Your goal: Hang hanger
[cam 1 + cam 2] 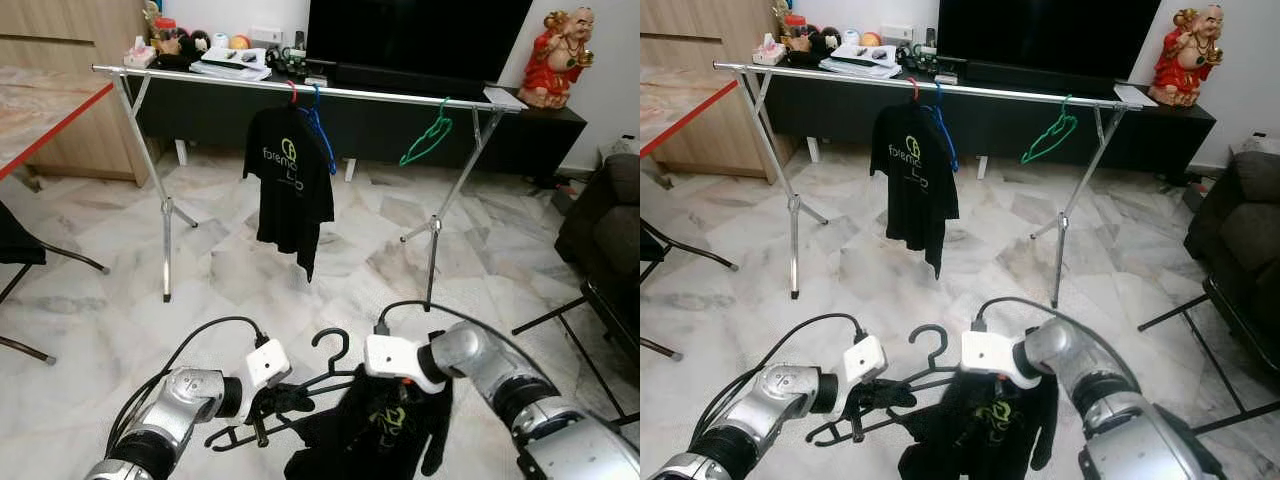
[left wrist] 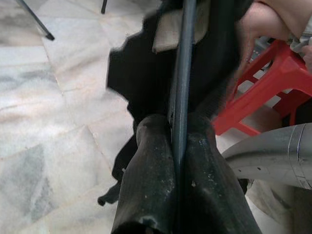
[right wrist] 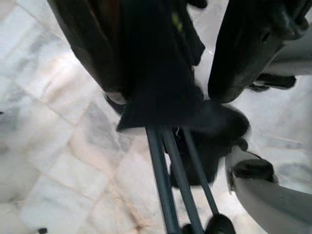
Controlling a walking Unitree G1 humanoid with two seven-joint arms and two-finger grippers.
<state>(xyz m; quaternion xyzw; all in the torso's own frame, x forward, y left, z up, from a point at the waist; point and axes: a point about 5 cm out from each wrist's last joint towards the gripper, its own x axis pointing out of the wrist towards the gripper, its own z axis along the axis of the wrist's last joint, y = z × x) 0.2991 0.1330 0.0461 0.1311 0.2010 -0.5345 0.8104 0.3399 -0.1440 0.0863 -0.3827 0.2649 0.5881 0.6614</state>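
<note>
A black hanger with a black T-shirt half on it hangs low in front of me. My left gripper is shut on the hanger's bar, which runs between its fingers. At the shirt's collar, my right gripper stands open, its fingers wide apart with shirt cloth between them. Ahead stands a silver clothes rack. It carries another black T-shirt on a red hanger, plus a blue hanger and a green hanger.
A dark TV console with a red statue lies behind the rack. A dark sofa is at the right, a black chair and a red-edged table at the left. A red stool and a person's hand are close by.
</note>
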